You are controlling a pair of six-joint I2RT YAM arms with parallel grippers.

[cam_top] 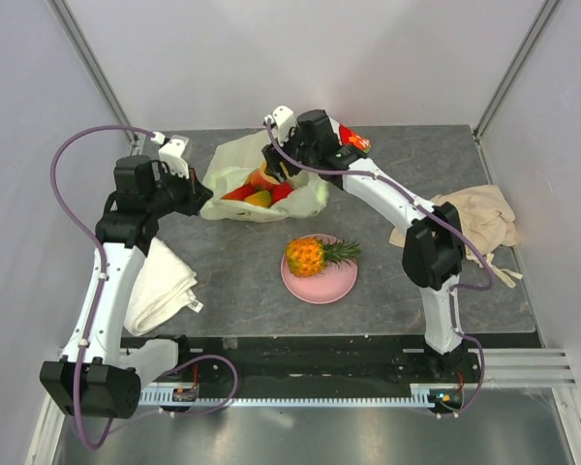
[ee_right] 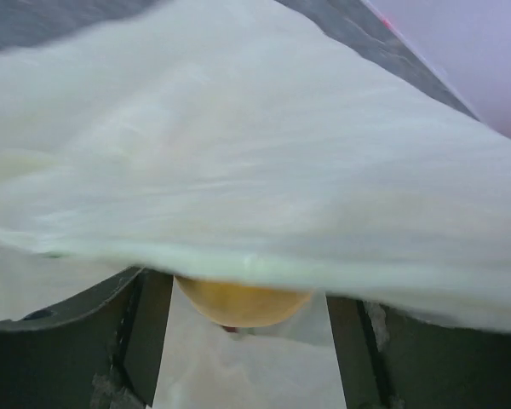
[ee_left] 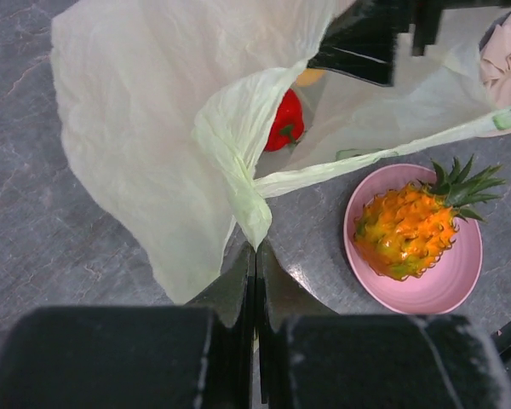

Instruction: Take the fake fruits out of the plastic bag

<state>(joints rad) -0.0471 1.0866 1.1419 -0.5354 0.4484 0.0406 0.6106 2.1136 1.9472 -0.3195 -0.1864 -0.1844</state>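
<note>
Pinching pale-green bag [ee_left: 153,128]: left end effector [ee_left: 255,256]. Right end effector [ee_right: 249,341]: yellow fruit [ee_right: 243,305], grip unclear.

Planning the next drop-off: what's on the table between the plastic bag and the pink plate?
Nothing; the top view shows only a narrow strip of bare table between plastic bag and pink plate.

Bright even light, blurred right-wrist close-up

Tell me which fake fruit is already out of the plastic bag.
The pineapple, lying on its side on the pink plate. The other fruits, red and orange-yellow ones, sit inside the plastic bag.
</note>
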